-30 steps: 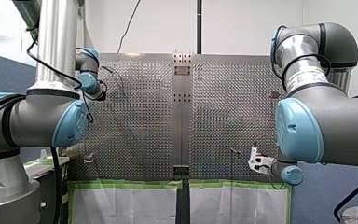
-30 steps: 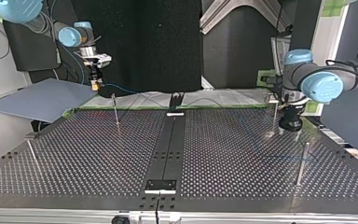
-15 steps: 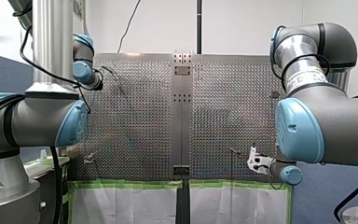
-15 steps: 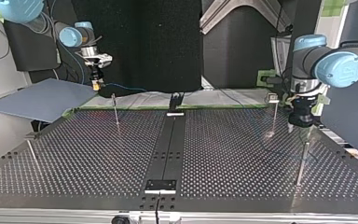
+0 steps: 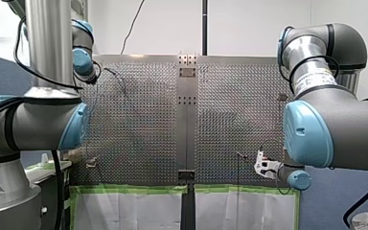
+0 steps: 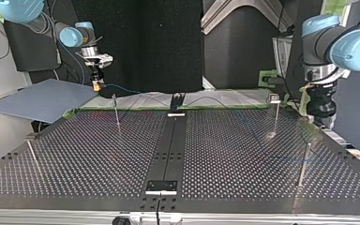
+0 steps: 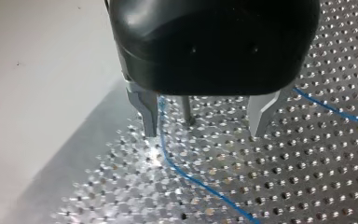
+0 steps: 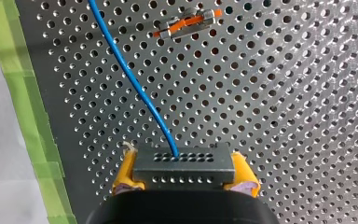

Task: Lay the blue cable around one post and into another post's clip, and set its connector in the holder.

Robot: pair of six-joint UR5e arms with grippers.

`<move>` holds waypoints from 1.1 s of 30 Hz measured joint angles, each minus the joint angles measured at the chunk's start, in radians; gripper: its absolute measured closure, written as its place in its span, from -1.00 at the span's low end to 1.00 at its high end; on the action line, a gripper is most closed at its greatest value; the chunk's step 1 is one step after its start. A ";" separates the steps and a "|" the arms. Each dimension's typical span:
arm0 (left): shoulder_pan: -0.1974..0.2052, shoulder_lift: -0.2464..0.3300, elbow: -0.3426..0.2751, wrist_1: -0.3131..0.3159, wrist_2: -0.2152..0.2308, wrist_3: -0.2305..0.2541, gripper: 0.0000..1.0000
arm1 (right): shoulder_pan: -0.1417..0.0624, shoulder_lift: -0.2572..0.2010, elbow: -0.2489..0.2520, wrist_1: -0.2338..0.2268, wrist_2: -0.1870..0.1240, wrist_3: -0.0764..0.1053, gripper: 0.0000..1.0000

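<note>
Closed on the connector (image 8: 184, 163), my right gripper (image 8: 184, 175) clamps the dark, hole-studded block between its yellow pads (image 8: 125, 177) and holds it above the table (image 8: 284, 116). The blue cable (image 8: 130, 84) leaves the connector's front face and curves away ahead of the gripper. It passes beside, and apart from, a small clip (image 8: 186, 24) with an orange band that lies further ahead. Green tape (image 8: 25, 116) edges the table on the cable's side of the gripper. Top view: this gripper hangs past the table's far edge, the cable trailing from it toward the middle, with a thin post (image 6: 116, 112) just below and beside it. My left gripper (image 7: 203, 134) is open: its metal fingers (image 7: 147, 112) stand wide apart and hold nothing. Ahead of it, between the fingers, a post (image 7: 186, 109) rises from the table. The cable runs just beside one finger and on across the holes beneath the gripper, and another stretch crosses beyond the other finger. Whether the cable touches that post, and which of the top view's posts it is, I cannot tell. Top view: the left gripper hangs raised over the table's side edge. A capped post (image 6: 275, 115) stands beside it toward the middle, and a plain post (image 6: 302, 164) stands below it, nearer the camera.
</note>
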 joint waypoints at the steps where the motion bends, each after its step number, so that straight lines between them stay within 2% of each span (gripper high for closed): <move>1: 0.000 0.008 0.004 -0.008 -0.006 0.008 -0.91 | 0.000 0.000 0.000 0.000 0.000 0.000 1.00; 9: 0.001 0.090 0.075 -0.091 -0.018 0.090 -0.80 | 0.001 0.000 0.000 0.000 -0.001 0.001 1.00; 15: -0.004 0.141 0.137 -0.152 -0.007 0.151 -0.75 | 0.000 0.000 0.000 0.000 0.000 0.002 1.00; 19: -0.009 0.141 0.176 -0.194 0.027 0.171 -0.75 | 0.000 0.000 0.000 0.000 0.000 0.002 1.00; 24: -0.022 0.109 0.194 -0.248 0.074 0.179 -0.75 | 0.000 0.000 0.000 0.000 0.000 0.003 1.00; 33: -0.043 0.097 0.196 -0.330 0.080 0.181 -0.75 | 0.000 0.000 0.000 0.000 0.000 0.003 1.00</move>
